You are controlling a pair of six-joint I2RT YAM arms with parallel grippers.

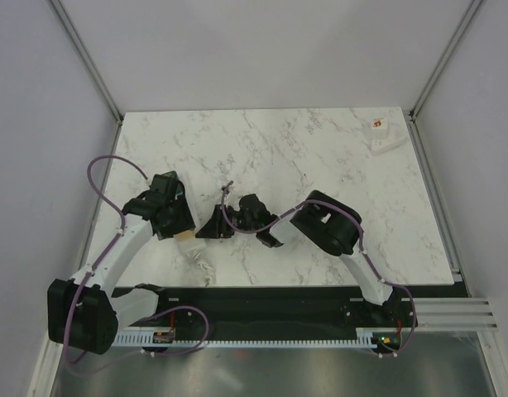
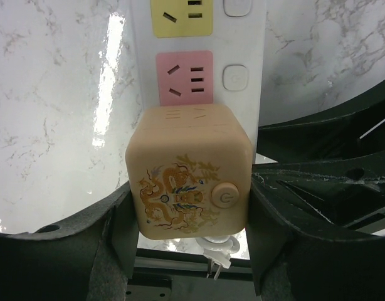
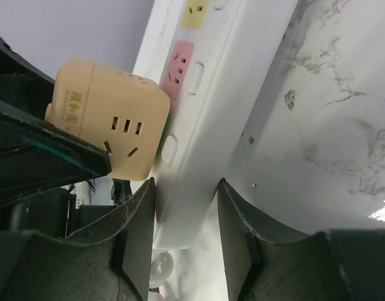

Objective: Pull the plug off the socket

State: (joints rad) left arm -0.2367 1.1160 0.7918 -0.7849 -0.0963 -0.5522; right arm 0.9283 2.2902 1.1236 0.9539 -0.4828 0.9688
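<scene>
Bright overhead light — white glare streak on marble table (image 2: 54, 125), near fingers (image 2: 54, 263) soft

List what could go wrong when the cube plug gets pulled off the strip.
1. The left tool pinches only the cube plug's near end, so it might slip off.
2. The right tool clamps the power strip near one end; the strip could twist or lift with the plug instead of releasing.
</scene>
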